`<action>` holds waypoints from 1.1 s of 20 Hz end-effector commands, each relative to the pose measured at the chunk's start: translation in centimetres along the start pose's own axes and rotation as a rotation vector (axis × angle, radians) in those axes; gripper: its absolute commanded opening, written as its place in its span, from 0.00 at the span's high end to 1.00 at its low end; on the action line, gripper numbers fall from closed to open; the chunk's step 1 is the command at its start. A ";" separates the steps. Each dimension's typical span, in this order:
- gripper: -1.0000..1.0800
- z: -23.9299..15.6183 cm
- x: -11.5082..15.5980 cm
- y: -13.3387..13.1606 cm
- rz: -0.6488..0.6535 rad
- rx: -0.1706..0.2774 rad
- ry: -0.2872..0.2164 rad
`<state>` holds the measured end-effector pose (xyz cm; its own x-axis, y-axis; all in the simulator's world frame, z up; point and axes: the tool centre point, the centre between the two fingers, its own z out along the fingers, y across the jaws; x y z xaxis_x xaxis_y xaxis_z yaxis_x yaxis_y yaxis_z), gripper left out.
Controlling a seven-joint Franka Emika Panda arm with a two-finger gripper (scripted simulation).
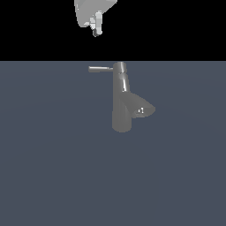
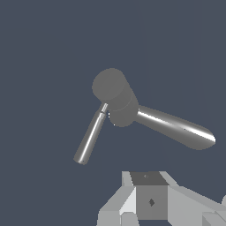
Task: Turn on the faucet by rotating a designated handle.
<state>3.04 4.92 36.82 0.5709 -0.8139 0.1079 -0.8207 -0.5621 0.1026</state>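
The faucet (image 1: pixel 121 108) is a grey shiny tap standing upright on the floor, with its short open spout (image 1: pixel 144 109) angled toward the exterior view's right. The handle (image 1: pixel 100 69), a thin straight rod, sticks out from the top cap (image 1: pixel 120 67) toward the exterior view's left. My gripper (image 1: pixel 96 30) hangs well above the handle's free end, apart from it. In the wrist view the faucet (image 2: pixel 115 95) is seen from above with the handle (image 2: pixel 90 137) and spout (image 2: pixel 176 129). There my gripper (image 2: pixel 150 201) shows its fingers pressed together, holding nothing.
The faucet stands alone on a flat slate-blue floor (image 1: pixel 53 167). Beyond the floor's far edge the background is black. Nothing else shows around the tap.
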 end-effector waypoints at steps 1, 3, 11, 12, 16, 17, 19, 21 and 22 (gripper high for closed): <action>1.00 1.4 0.2 -1.5 0.050 -0.001 -0.004; 1.00 2.6 0.3 -2.6 0.089 -0.002 -0.008; 1.00 7.4 0.6 -6.8 0.246 -0.004 -0.031; 1.00 8.0 0.5 -7.2 0.263 -0.004 -0.034; 1.00 9.9 0.5 -8.6 0.322 -0.004 -0.045; 1.00 10.3 0.5 -8.9 0.335 -0.004 -0.048; 1.00 11.0 0.5 -9.3 0.356 -0.005 -0.052; 1.00 11.5 0.4 -9.7 0.373 -0.005 -0.056; 1.00 11.8 0.4 -9.8 0.380 -0.005 -0.057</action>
<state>10.90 8.26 24.76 0.2367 -0.9678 0.0858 -0.9704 -0.2311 0.0704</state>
